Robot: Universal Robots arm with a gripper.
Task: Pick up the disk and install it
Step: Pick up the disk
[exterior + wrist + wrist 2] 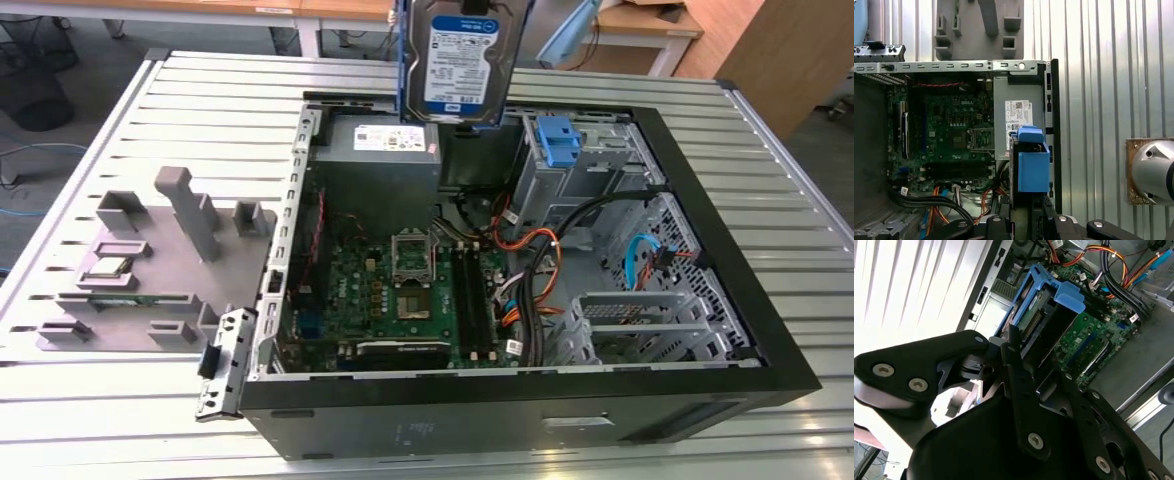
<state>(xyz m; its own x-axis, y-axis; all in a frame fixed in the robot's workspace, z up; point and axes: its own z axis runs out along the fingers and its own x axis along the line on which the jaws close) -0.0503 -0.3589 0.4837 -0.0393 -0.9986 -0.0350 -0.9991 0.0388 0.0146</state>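
Observation:
The disk (465, 60), a silver drive with a white-and-blue label in a blue carrier, hangs upright in the air above the back of the open computer case (534, 395). It hovers just over the grey power supply (380, 160). In both wrist views my gripper (1031, 360) (1026, 227) is shut on the disk (1046, 305) (1033, 167), with the black fingers (1016, 370) clasping its two sides. The carrier's blue tab points down toward the case interior.
An empty blue bracket (561, 140) sits in the drive cage at the case's back, on the exterior view's right. The motherboard (400, 290) and bundled cables (534, 270) fill the case floor. A grey fixture (160, 260) lies on the slatted table (80, 400) beside the case.

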